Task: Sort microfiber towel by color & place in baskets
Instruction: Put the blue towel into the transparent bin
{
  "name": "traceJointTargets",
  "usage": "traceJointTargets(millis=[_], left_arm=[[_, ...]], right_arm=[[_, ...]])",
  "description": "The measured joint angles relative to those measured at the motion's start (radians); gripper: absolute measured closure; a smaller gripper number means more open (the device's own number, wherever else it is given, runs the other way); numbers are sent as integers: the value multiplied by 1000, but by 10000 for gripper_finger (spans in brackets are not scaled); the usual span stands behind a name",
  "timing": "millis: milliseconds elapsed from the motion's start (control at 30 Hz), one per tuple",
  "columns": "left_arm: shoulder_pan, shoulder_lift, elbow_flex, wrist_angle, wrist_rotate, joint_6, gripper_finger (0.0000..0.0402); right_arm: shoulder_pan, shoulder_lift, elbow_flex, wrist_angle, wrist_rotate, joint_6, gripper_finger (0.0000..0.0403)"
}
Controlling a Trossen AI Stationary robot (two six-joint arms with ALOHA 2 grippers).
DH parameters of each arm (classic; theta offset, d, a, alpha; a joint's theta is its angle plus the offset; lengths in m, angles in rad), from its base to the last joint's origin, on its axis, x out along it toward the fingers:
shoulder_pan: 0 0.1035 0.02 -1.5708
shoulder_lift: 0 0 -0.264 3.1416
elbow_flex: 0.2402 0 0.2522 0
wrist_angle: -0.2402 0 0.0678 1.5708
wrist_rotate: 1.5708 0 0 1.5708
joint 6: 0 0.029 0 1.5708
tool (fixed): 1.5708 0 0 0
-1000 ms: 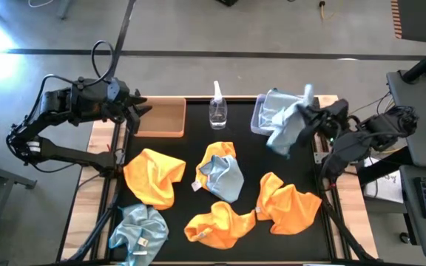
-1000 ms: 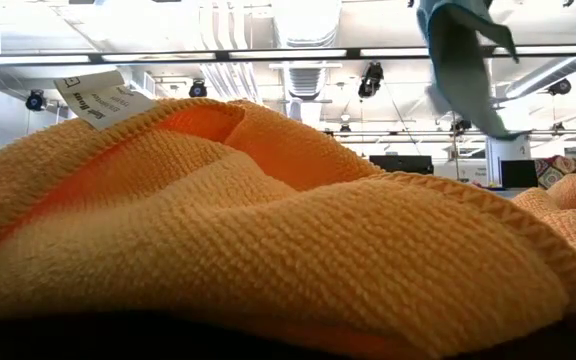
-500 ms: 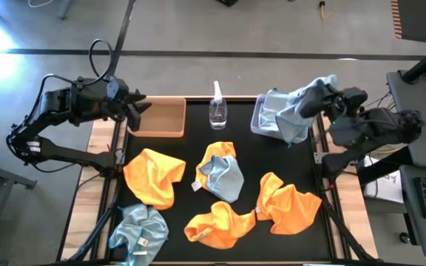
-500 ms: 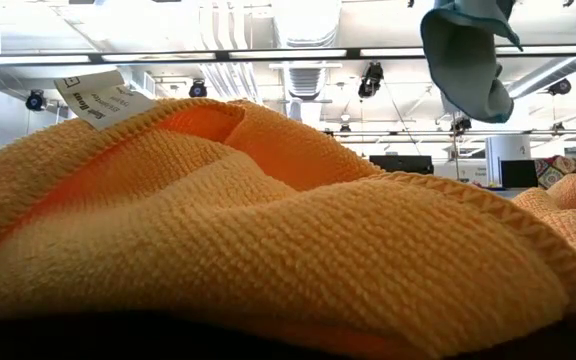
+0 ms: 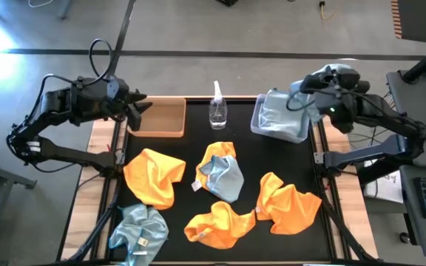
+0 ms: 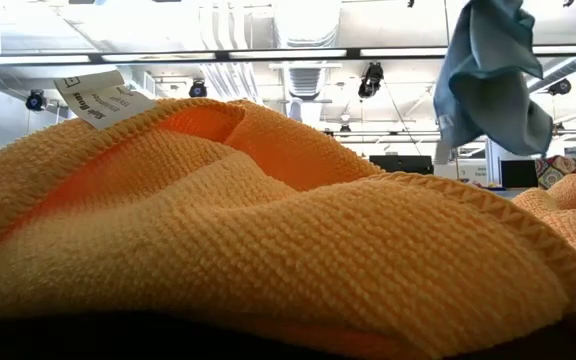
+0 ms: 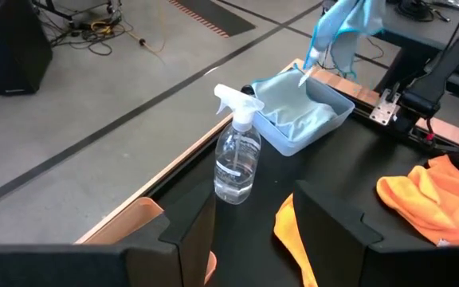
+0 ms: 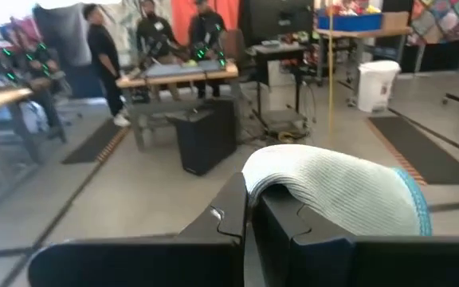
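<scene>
My right gripper (image 5: 313,83) is shut on a pale blue towel (image 5: 305,100) and stands over the far right corner of the grey-blue basket (image 5: 256,122), which holds another pale blue cloth (image 7: 297,119). The held towel also shows in the low view (image 6: 493,80) and in the left wrist view (image 7: 345,20). My left gripper (image 5: 135,111) waits open beside the tan basket (image 5: 159,118). Three orange towels (image 5: 154,176) (image 5: 220,225) (image 5: 287,203) lie bunched on the black mat. A fourth orange one (image 5: 219,154) has a blue cloth (image 5: 224,179) on it. One more blue towel (image 5: 139,229) lies at the near left. My right gripper pinches the pale blue towel between its two fingers (image 8: 229,219) at a bunched fold (image 8: 293,187) that bulges out beside them. The fingers point about level toward the room beyond the table. The towel hangs slack below the gripper, lifted clear, its lower tip (image 7: 309,57) just above the basket's rim.
A clear spray bottle (image 5: 217,111) stands upright between the two baskets at the far edge. A big orange towel with a white tag (image 6: 98,100) fills the low view. People stand at tables in the room beyond (image 8: 102,48).
My right gripper has carried the blue towel toward the table's far edge, from beside the grey-blue basket's near right side to above its far right corner. The towel has swung with it and now hangs straighter below the fingers. The left arm has kept still.
</scene>
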Motion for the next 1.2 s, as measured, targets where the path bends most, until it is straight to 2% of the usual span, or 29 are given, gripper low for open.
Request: traceJointTargets(millis=[200, 600, 800, 1200], left_arm=[[0, 2, 0, 4, 0, 0, 246], [0, 2, 0, 4, 0, 0, 246], [0, 2, 0, 3, 1, 0, 246], [0, 2, 0, 3, 2, 0, 246]], right_arm=[[-82, 67, -2, 4, -114, 10, 394], [-156, 206, -2, 4, -120, -104, 394], [-171, 235, -2, 4, -215, -138, 392], [-183, 229, -1, 4, -263, -169, 321]])
